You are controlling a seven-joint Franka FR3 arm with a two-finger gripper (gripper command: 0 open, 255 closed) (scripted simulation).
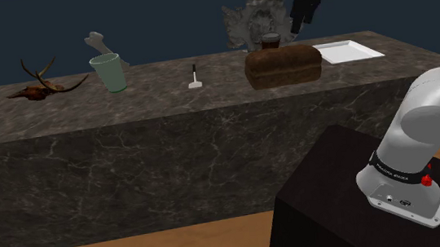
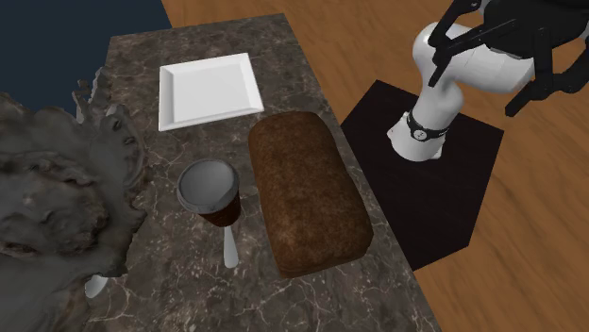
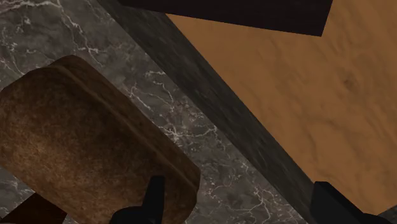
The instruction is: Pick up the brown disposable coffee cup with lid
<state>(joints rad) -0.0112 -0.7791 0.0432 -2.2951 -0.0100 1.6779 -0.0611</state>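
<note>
The stone counter [image 1: 131, 151] carries everything you need, and the white arm [image 1: 430, 116] reaches up over its end from the dark stand [image 1: 332, 207]. Nothing on the counter looks touched, so judge the task as barely begun.

The brown loaf [image 2: 307, 193] lies along the counter's edge on the stand's side, and a white tray [image 2: 210, 90] sits apart from it, toward one end of the counter. A grey rocky lump [image 2: 57, 207] stands on the loaf's far side.

Your target, the brown coffee cup [image 2: 212, 193] with its grey lid, stands upright on the counter just beside the loaf. It sits in the gap between the loaf and the rocky lump, on the side away from the stand. In the shoulder view only its top pokes up behind the loaf.

The claw [image 3: 243, 203] hangs high above the counter, well clear of the cup. Its fingers [image 3: 156, 197] stand wide apart with nothing between them. From the wrist camera it looks down on the loaf and the counter's edge rather than on the cup.

So all the real work is left: you must carry the claw past the loaf, line it up over the cup, lower it, close on the cup and lift.
</note>
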